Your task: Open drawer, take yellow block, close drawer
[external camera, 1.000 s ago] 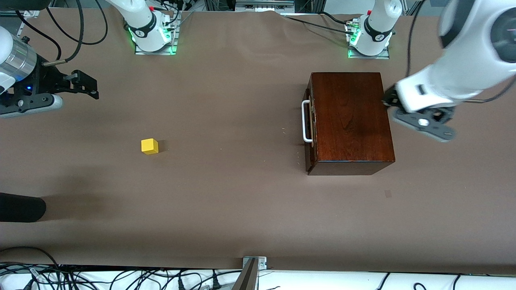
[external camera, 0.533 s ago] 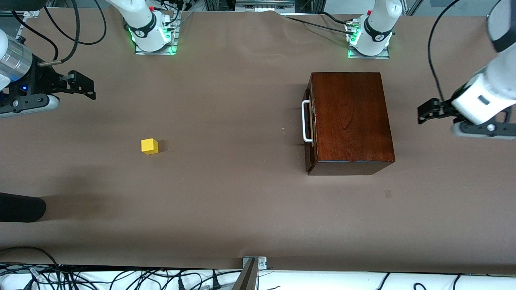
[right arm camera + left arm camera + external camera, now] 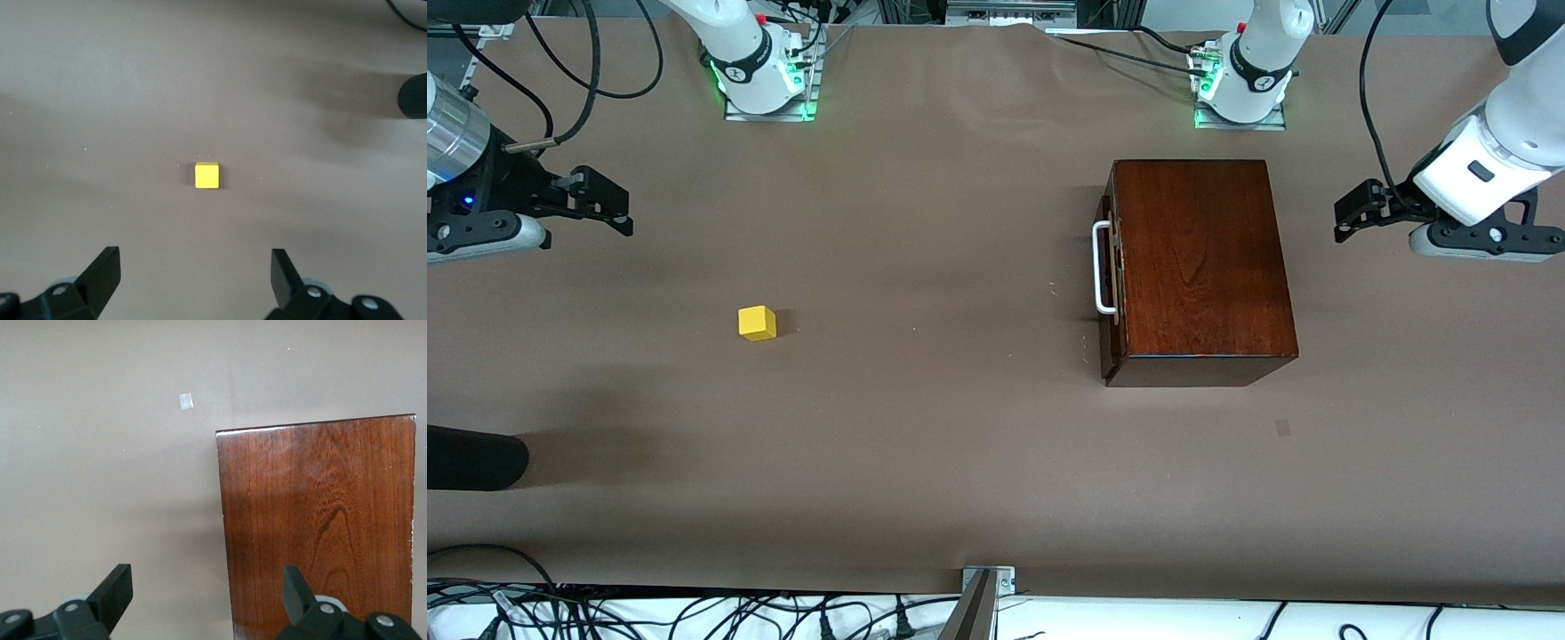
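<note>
The glossy dark-brown wooden box [image 3: 1200,258] stands toward the left arm's end of the table. Its drawer is pushed in, and the white bar handle [image 3: 1101,267] faces the right arm's end. The yellow block [image 3: 757,323] lies on the bare table toward the right arm's end, and shows in the right wrist view as a small cube [image 3: 207,175]. My left gripper [image 3: 1343,222] hangs open beside the box, at the side away from the handle, holding nothing; its wrist view shows the box top [image 3: 320,527]. My right gripper [image 3: 624,213] is open and empty over the table near its end, apart from the block.
A black rounded object [image 3: 471,458] juts in at the right arm's end, nearer the camera than the block. A small pale square mark [image 3: 1282,428] lies on the table near the box. A metal bracket [image 3: 987,582] sits at the table's front edge. Cables run along the edges.
The left arm has drawn away from the box's edge toward its own end of the table. The right gripper has drifted slightly toward its end. Box and block have not moved.
</note>
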